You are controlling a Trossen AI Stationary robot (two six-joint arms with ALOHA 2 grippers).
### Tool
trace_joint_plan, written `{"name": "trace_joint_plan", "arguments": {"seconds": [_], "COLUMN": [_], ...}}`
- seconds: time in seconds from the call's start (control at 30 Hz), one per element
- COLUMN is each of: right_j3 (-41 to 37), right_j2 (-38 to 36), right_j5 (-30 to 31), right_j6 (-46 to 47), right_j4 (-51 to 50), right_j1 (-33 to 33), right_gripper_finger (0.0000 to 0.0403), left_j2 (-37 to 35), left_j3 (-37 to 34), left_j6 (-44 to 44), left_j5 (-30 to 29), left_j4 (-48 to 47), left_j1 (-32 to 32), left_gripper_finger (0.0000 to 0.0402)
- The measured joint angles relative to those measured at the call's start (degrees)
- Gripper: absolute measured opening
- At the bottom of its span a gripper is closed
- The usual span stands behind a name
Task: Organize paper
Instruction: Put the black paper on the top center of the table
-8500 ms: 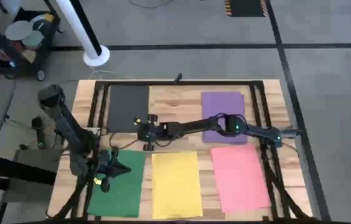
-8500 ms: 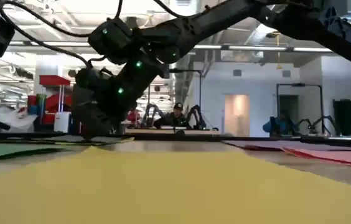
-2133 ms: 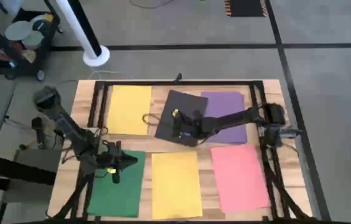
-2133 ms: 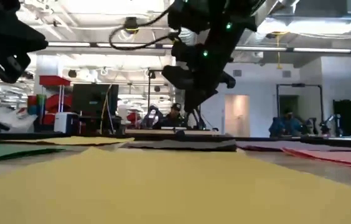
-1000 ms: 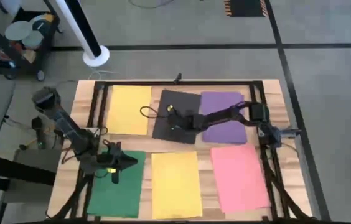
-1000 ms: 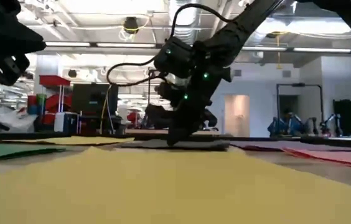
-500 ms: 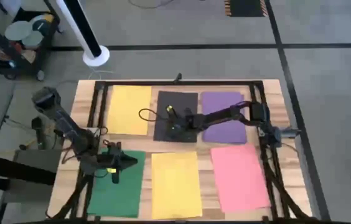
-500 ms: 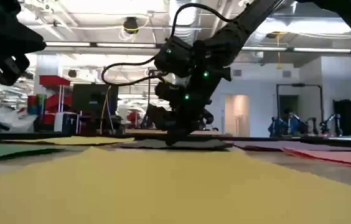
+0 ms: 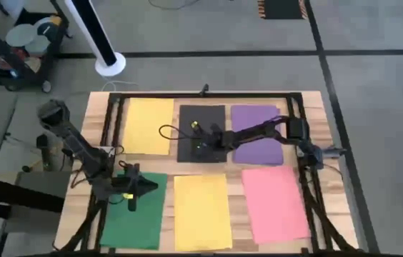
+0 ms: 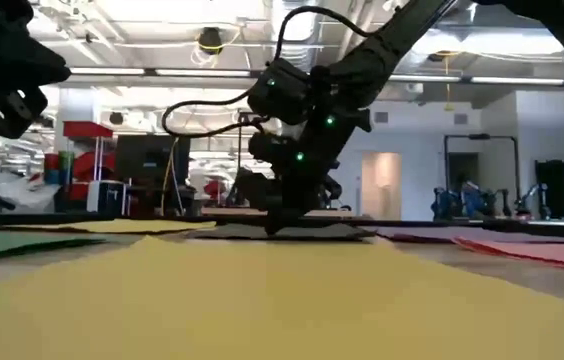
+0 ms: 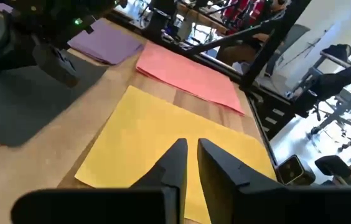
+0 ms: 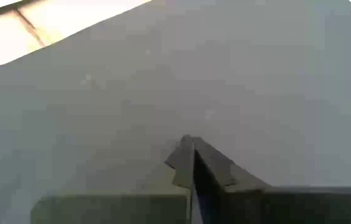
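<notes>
Six sheets of paper lie flat on the wooden table. The far row holds a yellow sheet (image 9: 148, 126), a dark sheet (image 9: 203, 121) and a purple sheet (image 9: 257, 134). The near row holds a green sheet (image 9: 133, 214), a yellow sheet (image 9: 201, 212) and a pink sheet (image 9: 275, 203). My right gripper (image 9: 199, 145) reaches in from the right and stands shut, tips on the dark sheet (image 12: 132, 81). My left gripper (image 9: 134, 193) hovers over the green sheet's far end, a narrow gap between its fingers (image 11: 191, 149), holding nothing. My right gripper presses its shut fingertips (image 12: 187, 152) down on the dark sheet's top face (image 12: 182, 127), in the sheet's near half, about midway across. The fingers slant down from the table's right side. The sheet lies flat on the table (image 10: 292, 232).
A black metal frame (image 9: 113, 128) runs around the tabletop. Bare wood strips separate the sheets. Off the table stand a white post (image 9: 108, 63) and a cart (image 9: 23, 43) at the far left. People sit in the room beyond, seen in the low view.
The dark sheet has turned about under my right gripper's tips from a skewed lie to square with the table's edges, between the yellow and purple sheets. The gripper has rolled with it and stayed at about the same spot.
</notes>
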Motion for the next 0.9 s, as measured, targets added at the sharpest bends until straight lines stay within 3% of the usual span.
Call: {"name": "trace_joint_plan", "arguments": {"seconds": [0.9], "right_j3": [3.09], "right_j2": [0.28], "right_j5": [0.77], "right_j6": [-1.64], "right_j4": [2.23], "right_j1": [-0.23], "right_gripper_finger": [0.0], "left_j2": [0.0], "left_j3": [0.0], "left_j6": [0.0], "left_j5": [1.09], "left_j4": [0.02], "left_j1": [0.0], "left_gripper_finger": [0.0036]}}
